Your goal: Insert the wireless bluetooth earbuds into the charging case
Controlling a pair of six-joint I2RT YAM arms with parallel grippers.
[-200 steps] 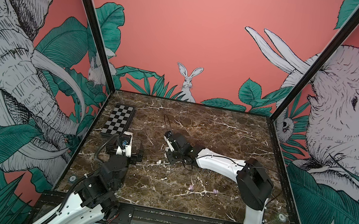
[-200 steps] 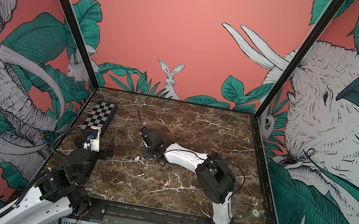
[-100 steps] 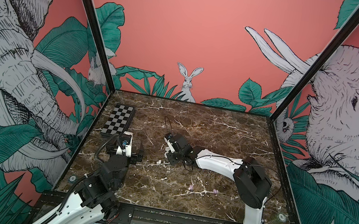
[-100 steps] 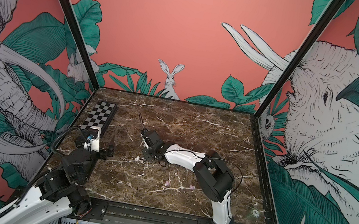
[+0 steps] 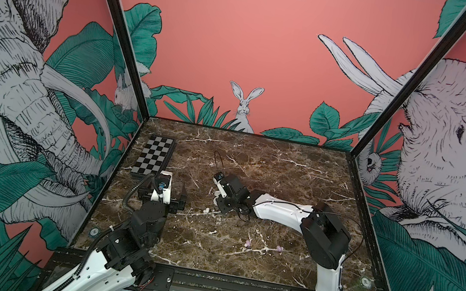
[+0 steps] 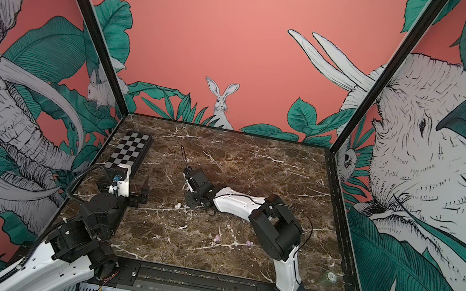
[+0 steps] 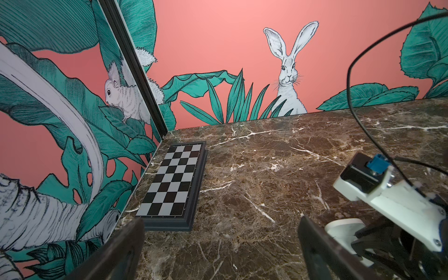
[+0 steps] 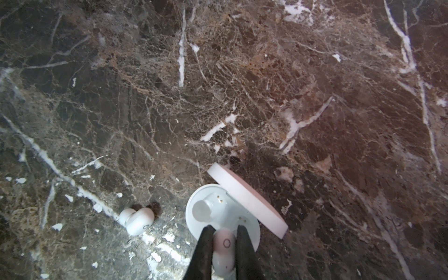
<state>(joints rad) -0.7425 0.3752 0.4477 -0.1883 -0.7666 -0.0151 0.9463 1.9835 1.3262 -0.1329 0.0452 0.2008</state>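
Holding, right gripper (image 8: pixel 225 229): one white earbud (image 8: pixel 224 251), pinched between my two dark fingers (image 8: pixel 206 247). They stand nearly closed, with only the bud's width between them. The bud's ring-marked face is turned toward the wrist camera.

Item, charging case (image 8: pixel 230 213): white, round, lying open on the marble table (image 5: pixel 285 168). In both top views it sits left of centre, directly under my right gripper. Its lid (image 8: pixel 247 201) is swung up and stands on edge along one side of the base. One round pocket in the base shows plainly in the right wrist view. The held bud hangs over the rim of the base nearest my fingers. I cannot tell whether it touches the case.

Item, second white earbud (image 8: pixel 138 219): loose on the marble, just beside the case but not touching it. In both top views it is a pale speck toward the left arm's side of the case.

Item, lilac earbuds (image 5: pixel 247 244): two, lying near each other on the marble toward the front edge. They are well apart from the case, close by my right arm's elbow joint.

Item, left gripper (image 7: pixel 219 221): jaws spread wide, with nothing between them. It sits at the table's left side, well apart from the case.

Item, chessboard (image 7: pixel 173 184): flat on the marble by the left wall, just beyond my left gripper.
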